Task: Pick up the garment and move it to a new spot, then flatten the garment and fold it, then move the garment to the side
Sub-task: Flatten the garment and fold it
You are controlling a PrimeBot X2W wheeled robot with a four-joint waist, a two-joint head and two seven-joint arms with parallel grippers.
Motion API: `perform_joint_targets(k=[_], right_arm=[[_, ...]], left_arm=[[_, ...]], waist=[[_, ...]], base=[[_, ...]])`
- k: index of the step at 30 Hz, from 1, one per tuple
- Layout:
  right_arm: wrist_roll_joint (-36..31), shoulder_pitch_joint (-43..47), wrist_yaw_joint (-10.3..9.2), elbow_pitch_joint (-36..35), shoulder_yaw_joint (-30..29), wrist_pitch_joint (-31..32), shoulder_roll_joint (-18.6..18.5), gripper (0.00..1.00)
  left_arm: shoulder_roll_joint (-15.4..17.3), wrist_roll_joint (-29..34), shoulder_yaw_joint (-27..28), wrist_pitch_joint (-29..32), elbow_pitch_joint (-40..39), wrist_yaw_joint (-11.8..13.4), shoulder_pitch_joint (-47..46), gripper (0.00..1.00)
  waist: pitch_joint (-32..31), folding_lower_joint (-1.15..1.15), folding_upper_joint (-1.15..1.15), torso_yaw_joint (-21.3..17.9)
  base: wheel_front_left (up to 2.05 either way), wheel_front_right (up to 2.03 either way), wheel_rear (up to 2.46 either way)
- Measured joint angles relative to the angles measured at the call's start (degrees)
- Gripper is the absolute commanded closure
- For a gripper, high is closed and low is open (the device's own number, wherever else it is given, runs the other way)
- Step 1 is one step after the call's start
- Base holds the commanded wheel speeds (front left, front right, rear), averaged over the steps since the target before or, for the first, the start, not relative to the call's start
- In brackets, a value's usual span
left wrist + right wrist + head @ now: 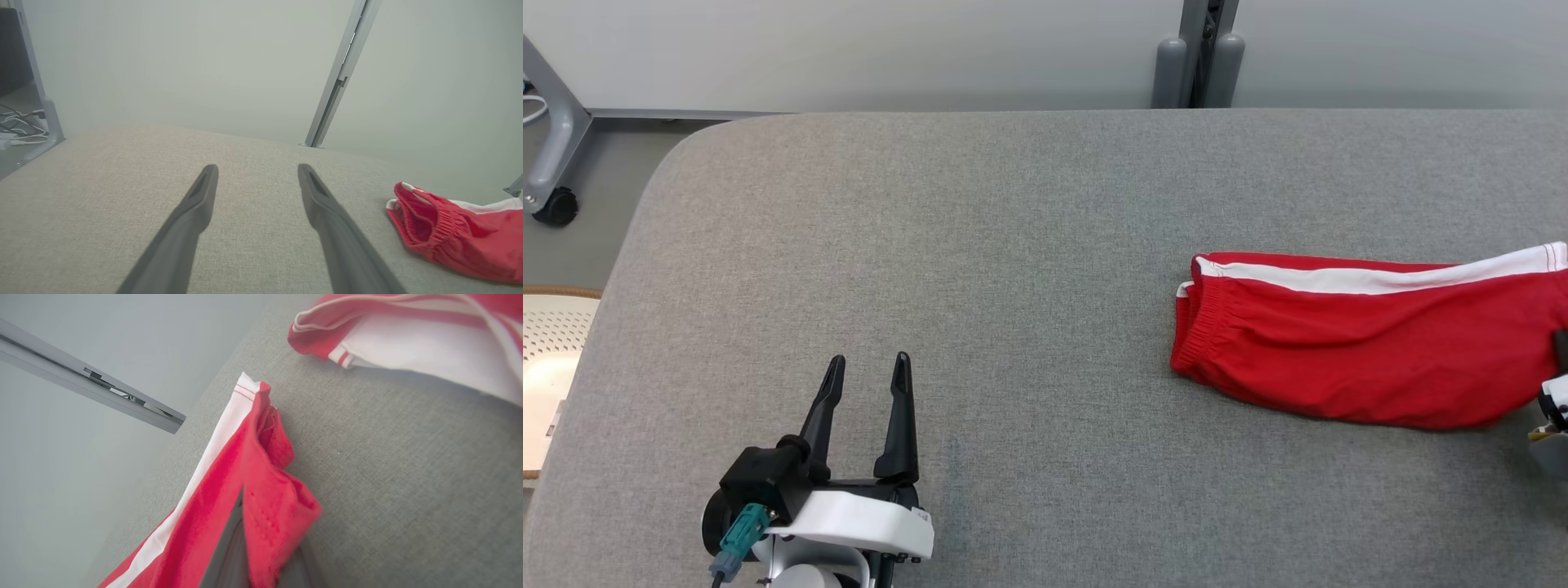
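The tabletop (980, 245) is covered in grey woven cloth and has a rounded corner at its far left. On its right part lies a red garment (1364, 359) with a white stripe along its far edge. It is stretched sideways and runs past the right border of the head view, with its gathered elastic waistband facing the tabletop's middle. The right wrist view shows one end raised off the cover, with another red-and-white fold lying flat beyond it.

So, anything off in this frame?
Nothing damaged or spilled. The red shorts lie at the right of the table, one hem pinched by the right gripper, jaws shut. The left gripper hangs open, empty.
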Motion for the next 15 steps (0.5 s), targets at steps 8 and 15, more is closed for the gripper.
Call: perform_joint_targets(k=[8,15], right_arm=[[-1.47,-0.12,0.0,-3.02,2.92,-1.1,1.3,1.0],[-2.22,-0.09,0.0,-10.36,7.57,1.04,4.19,1.0]], left_arm=[[0.01,-0.01,0.31,0.0,0.01,-0.03,0.49,0.0],[-0.01,-0.09,2.44,0.0,0.16,-0.18,0.99,0.0]], waist=[[-1.55,0.0,0.0,0.04],[-3.18,0.0,0.0,-0.14]], base=[[0.0,0.0,0.0],[0.0,0.0,0.0]])
